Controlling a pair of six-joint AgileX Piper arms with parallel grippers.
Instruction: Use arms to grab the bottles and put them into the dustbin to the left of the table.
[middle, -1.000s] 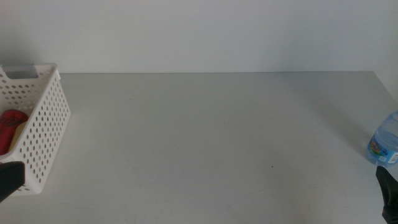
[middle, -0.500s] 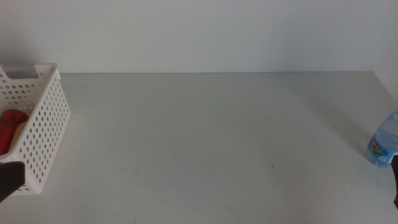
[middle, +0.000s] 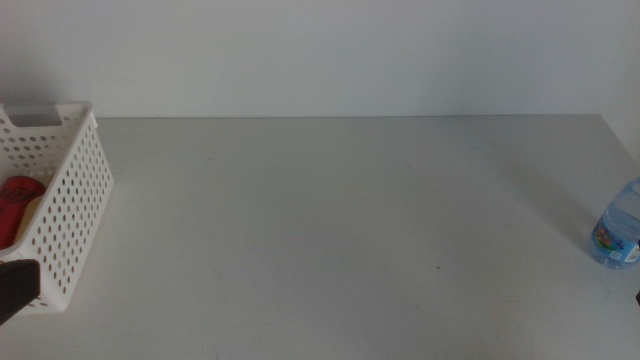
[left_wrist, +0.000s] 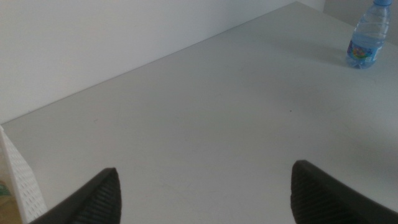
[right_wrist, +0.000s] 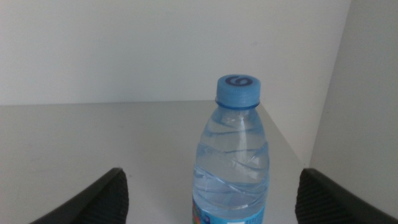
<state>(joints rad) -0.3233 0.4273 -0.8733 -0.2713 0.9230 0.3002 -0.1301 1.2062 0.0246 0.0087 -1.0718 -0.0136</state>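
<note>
Right wrist view: our right gripper (right_wrist: 208, 202) spread wide, bottle (right_wrist: 231, 163) upright between jaws, ungrasped. We advance centred, clamp below cap. Left gripper (left_wrist: 202, 190) spread too, idle beside dustbin (middle: 62, 205).

We read this as a bare lab or test bench, not a home or shop. Plain pale grey-white table (middle: 340, 220) fills nearly the whole middle view, pushed against a blank white wall (middle: 320, 50) with no decor, shelving or signage. Only props: white perforated dustbin (middle: 62, 205) at the table's left end with something red inside, and a small water bottle (middle: 622, 228) standing alone near the right edge. Wrist views show the same plain surface and wall, plus a white side wall (right_wrist: 367, 93) beside the table's end. Staged, sparse layout.
</note>
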